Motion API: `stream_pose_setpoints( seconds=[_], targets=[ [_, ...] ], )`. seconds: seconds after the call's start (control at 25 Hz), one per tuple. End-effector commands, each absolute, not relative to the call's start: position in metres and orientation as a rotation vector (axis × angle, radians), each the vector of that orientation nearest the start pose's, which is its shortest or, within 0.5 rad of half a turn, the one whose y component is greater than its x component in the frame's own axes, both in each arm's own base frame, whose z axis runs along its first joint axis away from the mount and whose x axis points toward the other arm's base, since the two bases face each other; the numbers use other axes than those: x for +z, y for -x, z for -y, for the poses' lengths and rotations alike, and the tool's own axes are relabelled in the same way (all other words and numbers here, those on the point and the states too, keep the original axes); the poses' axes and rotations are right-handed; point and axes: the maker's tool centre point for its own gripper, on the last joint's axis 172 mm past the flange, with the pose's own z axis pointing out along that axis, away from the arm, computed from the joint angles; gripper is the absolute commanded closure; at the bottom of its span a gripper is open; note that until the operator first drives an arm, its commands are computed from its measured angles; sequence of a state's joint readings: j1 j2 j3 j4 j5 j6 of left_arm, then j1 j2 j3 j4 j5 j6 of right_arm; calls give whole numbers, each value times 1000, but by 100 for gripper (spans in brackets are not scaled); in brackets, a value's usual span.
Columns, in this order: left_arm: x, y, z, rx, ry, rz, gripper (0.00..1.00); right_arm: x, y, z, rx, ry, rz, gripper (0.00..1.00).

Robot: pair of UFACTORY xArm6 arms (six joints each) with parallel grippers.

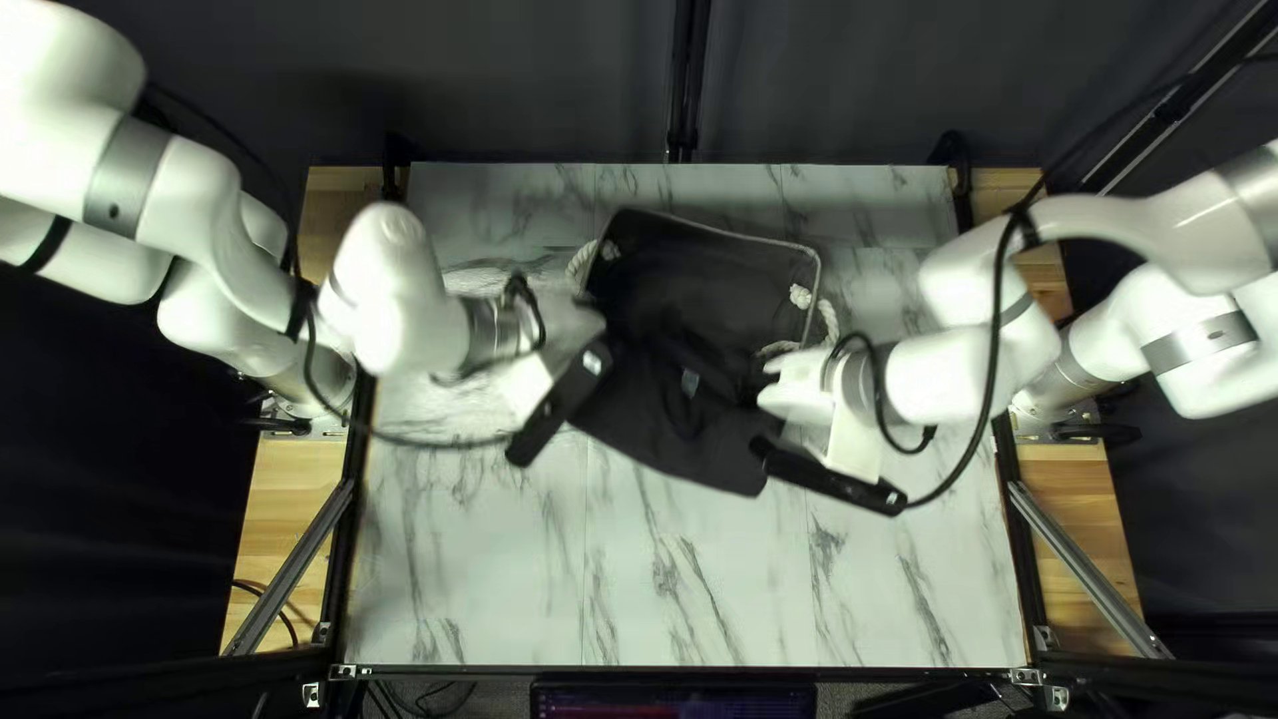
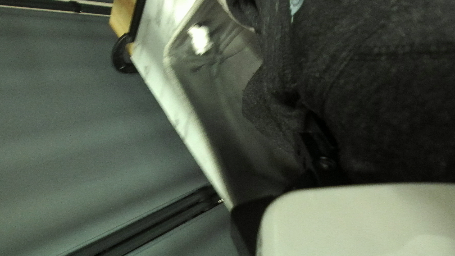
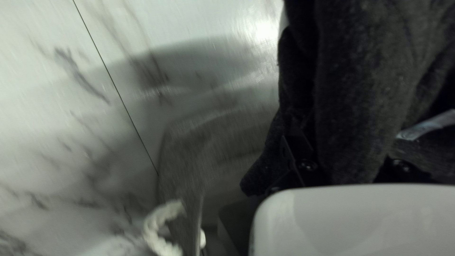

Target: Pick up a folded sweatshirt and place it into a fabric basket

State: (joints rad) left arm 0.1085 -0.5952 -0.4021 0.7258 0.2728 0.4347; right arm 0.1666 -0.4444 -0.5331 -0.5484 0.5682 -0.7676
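Note:
The dark grey sweatshirt [image 1: 692, 446] hangs bunched between my left gripper [image 1: 570, 326] and my right gripper [image 1: 795, 386], over the near part of the fabric basket [image 1: 766, 286]. In the left wrist view, cloth of the sweatshirt [image 2: 388, 104] wraps my left gripper [image 2: 320, 147] and hides one finger; the basket [image 2: 208, 109] opens beside it. In the right wrist view, a thick fold of the sweatshirt [image 3: 355, 95] is pinched between the two fingers of my right gripper [image 3: 350, 163], tips buried in cloth. The basket's side [image 3: 185, 166] is below and beside that gripper.
White rope handles [image 1: 803, 296] stick out at the basket's sides. The marble-patterned table [image 1: 666, 586] extends in front, with black frame rails along its edges. Both arms reach inward low over the basket, and a cable [image 1: 992, 360] loops from the right arm.

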Motion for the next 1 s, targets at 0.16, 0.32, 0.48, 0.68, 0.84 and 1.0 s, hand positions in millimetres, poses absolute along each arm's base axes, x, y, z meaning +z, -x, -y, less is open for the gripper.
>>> stream_pose_setpoints(
  seconds=[0.16,0.32,0.48,0.68,0.84,1.0],
  targets=[
    [264,-455,-118,-748,2167,-1135,100,234,-426,38,-504,2880,2142,100],
    [254,-462,-138,-750,2175,-1146,100,233,-428,63,-502,2905,2105,100],
    [239,-465,-148,-757,2184,-1153,100,219,-429,82,-509,2923,2067,100],
    [222,-467,-152,-767,2196,-1157,100,199,-427,88,-529,2933,2043,100],
    [212,-468,-154,-771,2205,-1155,100,189,-422,89,-541,2939,2027,100],
    [207,-468,-158,-768,2218,-1150,100,180,-419,90,-547,2944,2011,100]
  ],
)
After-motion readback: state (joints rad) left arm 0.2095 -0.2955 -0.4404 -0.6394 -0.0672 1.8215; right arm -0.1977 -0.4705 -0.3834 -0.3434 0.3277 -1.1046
